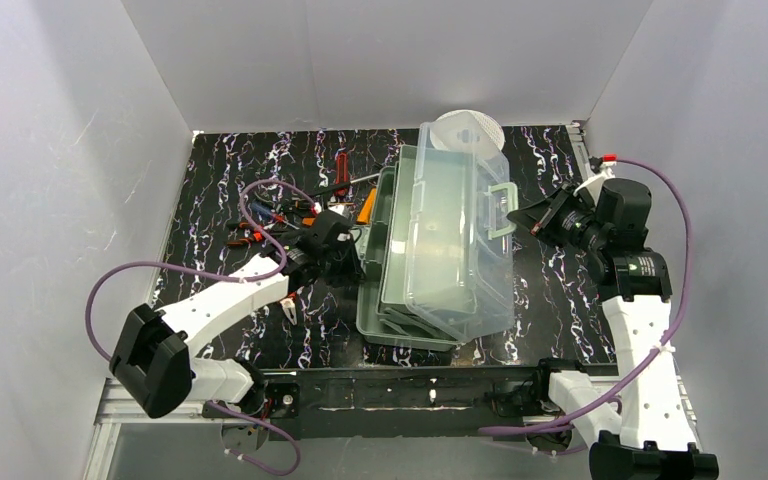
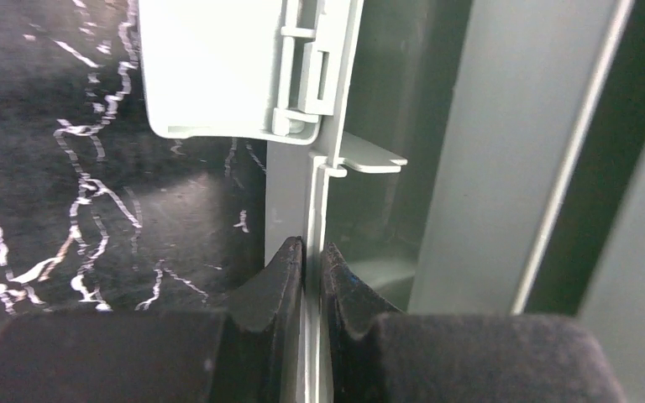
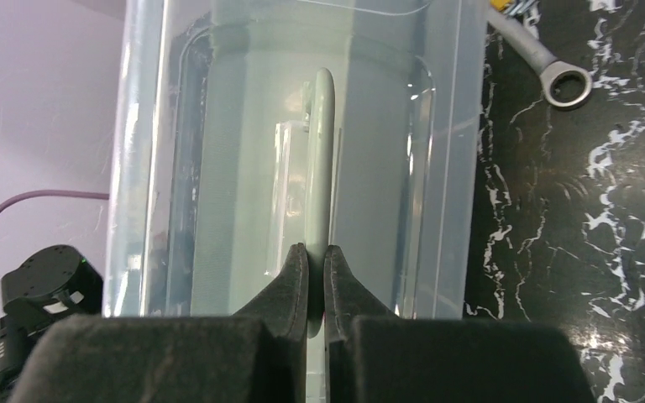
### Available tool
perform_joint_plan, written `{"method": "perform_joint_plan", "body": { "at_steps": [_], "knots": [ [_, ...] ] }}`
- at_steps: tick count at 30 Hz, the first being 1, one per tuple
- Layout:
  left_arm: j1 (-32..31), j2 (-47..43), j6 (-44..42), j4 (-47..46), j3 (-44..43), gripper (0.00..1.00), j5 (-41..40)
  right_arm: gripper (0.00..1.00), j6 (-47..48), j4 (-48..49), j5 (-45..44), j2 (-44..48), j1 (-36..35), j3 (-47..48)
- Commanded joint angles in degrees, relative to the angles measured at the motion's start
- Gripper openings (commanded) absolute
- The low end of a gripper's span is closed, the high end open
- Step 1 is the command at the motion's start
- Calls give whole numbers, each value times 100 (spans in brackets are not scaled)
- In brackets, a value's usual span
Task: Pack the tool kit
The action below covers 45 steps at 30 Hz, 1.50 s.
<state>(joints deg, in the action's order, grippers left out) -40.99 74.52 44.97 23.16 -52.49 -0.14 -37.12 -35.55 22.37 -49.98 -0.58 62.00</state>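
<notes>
The left hand [image 2: 311, 252] is pinched almost closed on the thin side wall of the pale-green box [image 2: 296, 197] at mid-desk [image 1: 220, 170]. The right hand [image 3: 317, 256] is clamped equally tight on the green handle [image 3: 321, 151] of the clear lid [image 3: 441, 168], which lies askew over that box. Pliers [image 1: 248, 235] lie left of the box, a steel wrench [image 3: 531, 52] lies beside the lid, and a white spool [image 1: 470, 128] stands behind.

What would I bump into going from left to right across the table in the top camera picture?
First the pliers → left gripper → green box with its clear lid → right gripper.
</notes>
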Motion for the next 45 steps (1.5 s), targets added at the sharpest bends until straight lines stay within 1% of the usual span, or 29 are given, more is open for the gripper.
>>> {"method": "perform_joint_plan", "body": {
  "at_steps": [1,10,22,23,24,25,26,27,28,30,36,41,45],
  "knots": [
    [371,-510,-180,960,1,0,-896,1,510,-74,-1270,29,198,8],
    [683,-820,-134,937,483,0,-795,1,456,-311,-1746,12,229,-293],
    [733,-934,-329,835,538,0,-607,1,93,-216,-2477,289,534,-1057],
    [729,-929,-350,831,544,0,-602,3,90,-220,-2492,283,545,-1087],
    [733,-927,-364,823,539,0,-588,10,105,-239,-2493,265,554,-1090],
    [733,-923,-392,821,534,0,-577,32,94,-296,-2523,249,558,-1059],
    [733,-910,-415,822,522,0,-568,49,75,-337,-2573,243,570,-1040],
    [733,-894,-441,821,506,0,-561,62,57,-379,-2642,260,576,-1006],
    [731,-890,-457,822,494,0,-551,68,41,-425,-2708,275,581,-958],
    [733,-871,-488,817,467,0,-533,71,59,-503,-2829,324,586,-822],
    [727,-769,-501,769,424,0,-452,72,78,-723,-3233,559,601,-313],
    [727,-764,-545,756,412,0,-438,73,115,-818,-3230,616,596,-175],
    [733,-761,-553,745,404,0,-383,73,263,-740,-3022,706,601,-85]
  ]
}}
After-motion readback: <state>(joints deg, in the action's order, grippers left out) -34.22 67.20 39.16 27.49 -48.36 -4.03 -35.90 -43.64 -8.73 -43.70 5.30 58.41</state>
